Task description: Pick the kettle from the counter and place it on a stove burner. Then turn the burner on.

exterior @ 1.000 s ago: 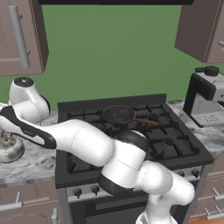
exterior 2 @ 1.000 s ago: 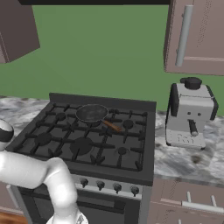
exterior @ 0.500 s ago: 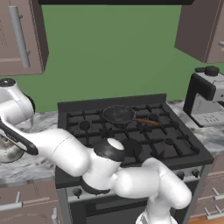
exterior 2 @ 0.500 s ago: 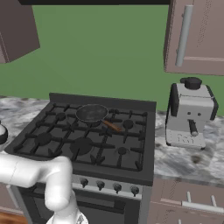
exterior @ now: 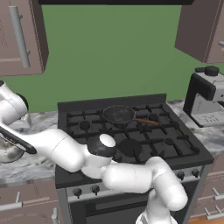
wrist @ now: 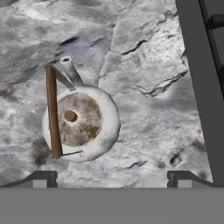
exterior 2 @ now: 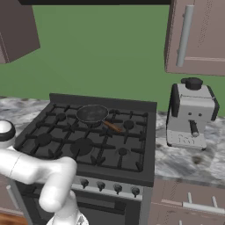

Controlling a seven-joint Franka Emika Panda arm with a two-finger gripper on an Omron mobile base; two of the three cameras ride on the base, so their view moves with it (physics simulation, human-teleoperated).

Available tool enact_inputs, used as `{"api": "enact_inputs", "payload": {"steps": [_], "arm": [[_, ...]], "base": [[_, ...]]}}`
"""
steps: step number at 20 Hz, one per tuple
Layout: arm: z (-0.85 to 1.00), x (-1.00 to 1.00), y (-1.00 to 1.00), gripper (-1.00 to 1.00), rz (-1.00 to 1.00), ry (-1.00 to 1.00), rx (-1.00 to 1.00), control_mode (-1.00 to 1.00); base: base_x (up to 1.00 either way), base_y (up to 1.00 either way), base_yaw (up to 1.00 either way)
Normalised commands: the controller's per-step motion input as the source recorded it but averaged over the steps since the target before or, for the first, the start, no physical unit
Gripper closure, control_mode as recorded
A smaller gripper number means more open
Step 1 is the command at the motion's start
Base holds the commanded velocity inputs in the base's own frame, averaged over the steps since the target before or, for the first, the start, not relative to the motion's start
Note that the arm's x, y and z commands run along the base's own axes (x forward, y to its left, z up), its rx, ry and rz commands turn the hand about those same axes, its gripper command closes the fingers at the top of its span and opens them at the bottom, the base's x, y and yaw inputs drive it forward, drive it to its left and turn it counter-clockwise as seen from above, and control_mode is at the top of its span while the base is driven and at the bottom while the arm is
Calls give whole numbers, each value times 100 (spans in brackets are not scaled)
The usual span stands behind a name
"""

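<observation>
From straight above in the hand view, the kettle [wrist: 81, 122] is a squat silvery-white body with a brownish lid, a thin brown handle along its left side and a short spout pointing up. It stands on the marbled counter [wrist: 144, 57]. My gripper [wrist: 113, 179] hovers above it, open and empty, with the kettle just beyond and left of centre between the fingertips [wrist: 41, 178]. In the left base view the kettle [exterior: 7, 153] sits at the far left edge under my outstretched arm. A round black stove burner [exterior 2: 44, 139] lies under the front-left grate.
A dark frying pan [exterior: 118, 114] with a wooden handle sits on a back burner of the black stove [exterior 2: 132, 176]. A white coffee machine [exterior 2: 190, 114] stands on the counter to the right. The stove's black edge [wrist: 199, 87] runs close to the kettle's right in the hand view.
The arm has swung further left and the elbow has dropped lower over the stove's front-left corner. The hand now sits at the picture's left edge above the kettle. The gripper stays open.
</observation>
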Motion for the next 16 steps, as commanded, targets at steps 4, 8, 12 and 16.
{"api": "enact_inputs", "payload": {"steps": [4, 8, 12, 16], "arm": [[-19, 15, 6, -100, 0, 0, 0, -100], [-11, 9, 9, -100, 0, -3, 1, -100], [-12, 1, 4, -100, 0, -6, 7, -100], [-3, 0, 2, -100, 0, -9, 9, -100]], "base": [[0, 0, 0], [0, 0, 0], [0, 0, 0], [0, 0, 0]]}}
